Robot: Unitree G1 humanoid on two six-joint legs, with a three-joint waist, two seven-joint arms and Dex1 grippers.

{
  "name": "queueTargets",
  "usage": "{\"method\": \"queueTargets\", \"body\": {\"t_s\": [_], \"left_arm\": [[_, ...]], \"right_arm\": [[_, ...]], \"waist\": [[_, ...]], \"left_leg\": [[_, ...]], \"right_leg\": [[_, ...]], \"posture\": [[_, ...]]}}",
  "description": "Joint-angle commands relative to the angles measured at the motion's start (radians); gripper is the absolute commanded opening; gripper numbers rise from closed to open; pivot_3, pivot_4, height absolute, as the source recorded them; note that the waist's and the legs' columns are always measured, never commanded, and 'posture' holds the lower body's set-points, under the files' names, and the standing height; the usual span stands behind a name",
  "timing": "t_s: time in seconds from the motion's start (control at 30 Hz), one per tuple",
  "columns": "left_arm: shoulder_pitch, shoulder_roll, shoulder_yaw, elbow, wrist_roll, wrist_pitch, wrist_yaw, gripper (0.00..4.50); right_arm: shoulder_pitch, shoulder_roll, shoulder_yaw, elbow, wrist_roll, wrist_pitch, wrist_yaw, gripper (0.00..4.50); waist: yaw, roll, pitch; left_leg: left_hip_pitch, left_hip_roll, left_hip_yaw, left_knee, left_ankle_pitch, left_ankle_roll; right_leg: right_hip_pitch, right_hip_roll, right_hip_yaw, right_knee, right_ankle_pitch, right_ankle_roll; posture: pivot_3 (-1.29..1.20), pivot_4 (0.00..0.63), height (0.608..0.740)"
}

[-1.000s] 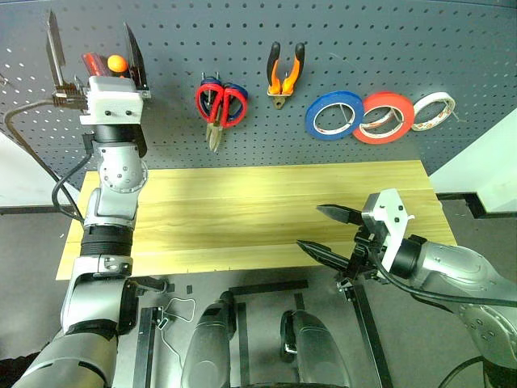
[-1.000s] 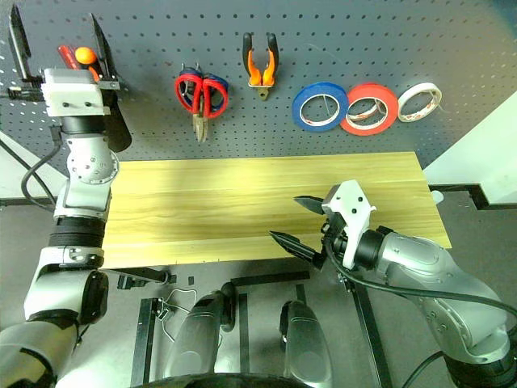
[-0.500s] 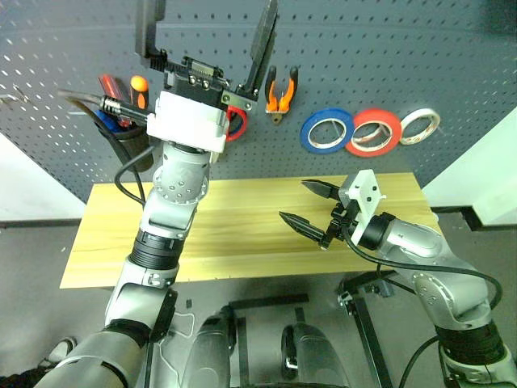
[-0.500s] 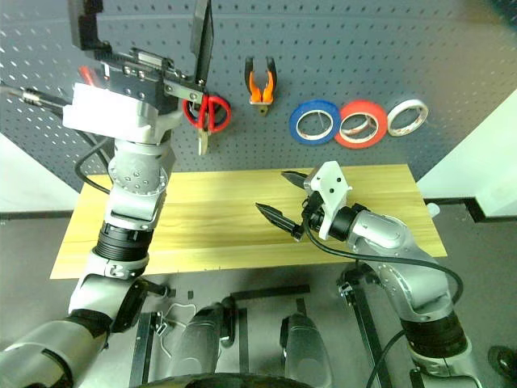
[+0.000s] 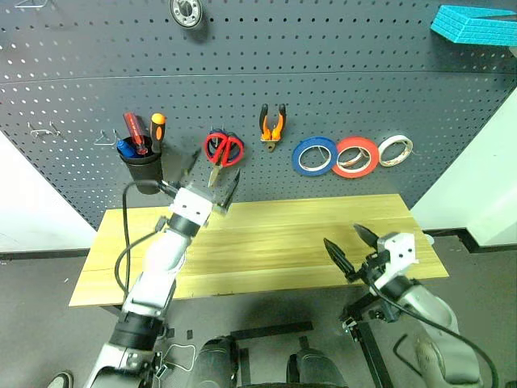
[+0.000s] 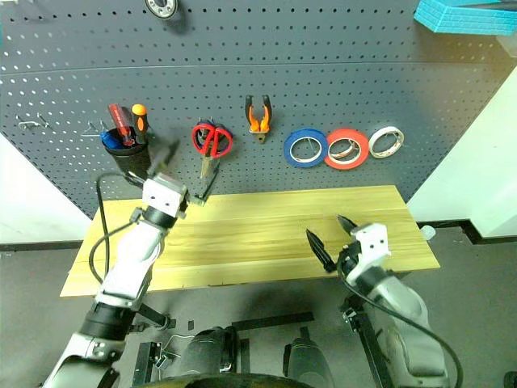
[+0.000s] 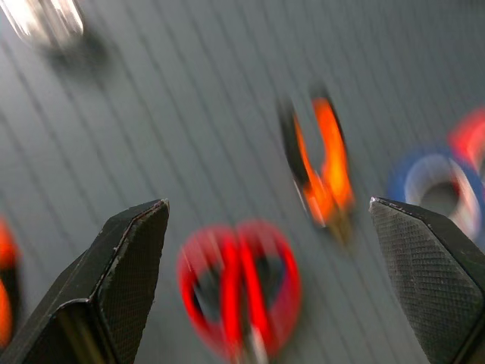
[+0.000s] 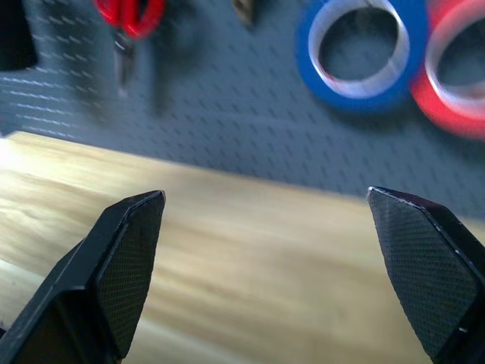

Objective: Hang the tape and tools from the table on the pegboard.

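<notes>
On the dark grey pegboard [image 5: 363, 73] hang the red-handled scissors [image 5: 224, 149], the orange-and-black pliers [image 5: 272, 125] and the blue tape [image 5: 314, 156]. The small screwdriver [image 5: 157, 128] with the orange-and-black handle stands in a black cup [image 5: 144, 168] on the board. The light wood table [image 5: 266, 242] below carries nothing. My left gripper [image 5: 208, 186] hovers open and empty over the table's back left, just under the scissors [image 7: 239, 292]. Near the table's front right, my right gripper [image 5: 349, 245] is open and empty and faces the blue tape [image 8: 360, 57].
A red-orange roll [image 5: 356, 156] and a smaller white roll [image 5: 395, 149] hang to the right of the blue tape. A red-handled screwdriver [image 5: 132, 131] shares the cup. A round metal fitting [image 5: 186, 11] sits high on the board, and a light-blue object [image 5: 472, 22] is at the top right.
The camera has tilted up. My left gripper came down from beside the cup on the board to near the scissors. My right gripper sank and moved right, towards the front edge.
</notes>
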State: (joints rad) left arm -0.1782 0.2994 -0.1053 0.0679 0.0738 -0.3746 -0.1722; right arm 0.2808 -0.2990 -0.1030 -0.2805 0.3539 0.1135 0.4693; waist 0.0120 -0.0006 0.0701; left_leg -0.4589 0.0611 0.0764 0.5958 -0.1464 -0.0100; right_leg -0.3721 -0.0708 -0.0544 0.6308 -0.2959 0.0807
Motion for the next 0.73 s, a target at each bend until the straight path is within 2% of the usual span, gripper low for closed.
{"method": "queueTargets", "body": {"t_s": [0.03, 0.17, 0.37, 0.5, 0.73], "left_arm": [[0.05, 0.012, 0.022, 0.073, -0.039, 0.01, -0.05, 4.42], [0.133, 0.018, 0.012, 0.151, -0.082, 0.063, -0.139, 4.42], [0.201, 0.018, 0.008, 0.157, -0.131, 0.155, -0.249, 4.42], [0.194, 0.004, -0.001, 0.168, -0.171, 0.276, -0.314, 4.42], [0.175, 0.002, -0.007, 0.219, -0.172, 0.253, -0.405, 4.42]], "right_arm": [[0.053, 0.048, -0.016, 0.033, -0.018, -0.078, -0.027, 4.5], [0.104, 0.101, -0.018, 0.144, -0.036, -0.175, -0.023, 4.5], [0.109, 0.12, -0.004, 0.229, -0.04, -0.239, 0.001, 4.5], [0.035, 0.129, -0.001, 0.284, -0.032, -0.24, 0.007, 4.5], [-0.068, 0.135, 0.024, 0.317, -0.039, -0.227, 0.018, 4.5]], "waist": [[0.0, 0.004, -0.009], [0.0, 0.008, -0.019], [0.002, 0.012, -0.023], [0.003, 0.017, -0.029], [0.003, 0.016, -0.031]], "left_leg": [[0.0, 0.001, 0.001, 0.0, 0.0, 0.0], [0.001, 0.002, 0.003, 0.0, -0.001, 0.0], [-0.001, 0.005, 0.008, -0.005, -0.001, 0.001], [-0.001, 0.005, 0.013, -0.008, -0.001, 0.001], [0.0, 0.005, 0.012, -0.005, -0.001, 0.001]], "right_leg": [[0.0, 0.0, 0.0, 0.0, 0.0, 0.0], [-0.001, -0.002, 0.0, -0.001, 0.0, -0.001], [-0.005, -0.008, -0.002, 0.0, 0.0, -0.002], [-0.008, -0.009, -0.002, 0.0, 0.0, -0.002], [-0.009, -0.01, -0.003, 0.0, 0.0, -0.002]], "posture": [[0.04, 0.0, 0.714], [0.04, 0.0, 0.714], [0.06, 0.0, 0.714], [0.07, 0.0, 0.714], [0.09, 0.0, 0.714]]}}
